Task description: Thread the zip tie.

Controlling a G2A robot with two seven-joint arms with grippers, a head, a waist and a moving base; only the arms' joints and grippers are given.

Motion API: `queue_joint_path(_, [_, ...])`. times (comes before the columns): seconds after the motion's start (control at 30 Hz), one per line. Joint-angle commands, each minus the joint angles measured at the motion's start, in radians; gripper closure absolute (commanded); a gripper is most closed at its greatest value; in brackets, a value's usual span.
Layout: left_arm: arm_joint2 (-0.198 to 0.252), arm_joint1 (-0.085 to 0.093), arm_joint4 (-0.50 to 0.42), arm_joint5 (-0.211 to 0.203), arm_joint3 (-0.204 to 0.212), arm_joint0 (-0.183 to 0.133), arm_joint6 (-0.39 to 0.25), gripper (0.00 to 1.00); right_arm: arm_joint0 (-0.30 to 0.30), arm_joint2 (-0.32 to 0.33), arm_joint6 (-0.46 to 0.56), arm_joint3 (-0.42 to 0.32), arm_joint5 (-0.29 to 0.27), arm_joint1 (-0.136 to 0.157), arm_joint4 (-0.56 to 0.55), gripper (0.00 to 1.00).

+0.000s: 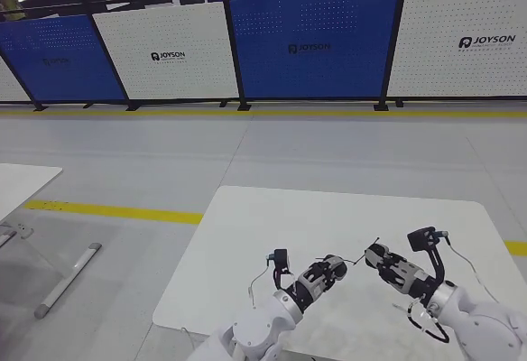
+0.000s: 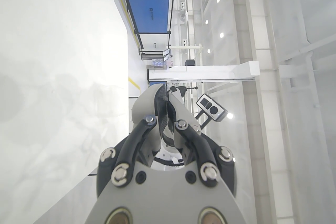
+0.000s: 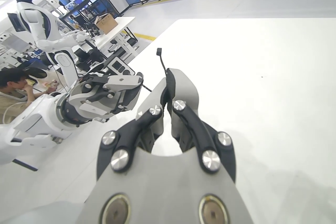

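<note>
Zip tie (image 3: 162, 62) is jutting head-first past the right gripper (image 3: 168, 76) clamping it, tail running across into the left gripper's (image 3: 141, 79) closed fingers (image 3: 128, 82).

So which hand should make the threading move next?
Probably left. The right hand pins the zip tie just below its free head; the left hand grips the other end close by, so it could feed that in.

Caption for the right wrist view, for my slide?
Right end effector grips black zip tie, head protruding, left end effector beside.
</note>
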Motion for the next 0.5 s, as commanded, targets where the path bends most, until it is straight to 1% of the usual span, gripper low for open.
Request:
queue_joint_path(0.0, [0.004, 0.000, 0.004, 0.002, -0.003, 0.002, 0.000, 1.00, -0.001, -0.001, -0.006, -0.002, 0.000, 0.001, -0.006, 1.00])
queue_joint_path(0.2, [0.007, -0.001, 0.009, 0.005, -0.002, 0.000, 0.002, 1.00, -0.011, -0.001, -0.022, -0.018, 0.001, 0.004, -0.026, 1.00])
queue_joint_path(0.37, [0.010, -0.003, 0.016, 0.019, 0.011, -0.012, 0.017, 1.00, -0.030, -0.003, -0.044, -0.042, 0.018, 0.006, -0.052, 1.00])
queue_joint_path(0.47, [0.010, -0.004, 0.009, 0.017, 0.017, -0.018, 0.021, 1.00, -0.035, -0.007, -0.055, -0.049, 0.028, 0.006, -0.070, 1.00])
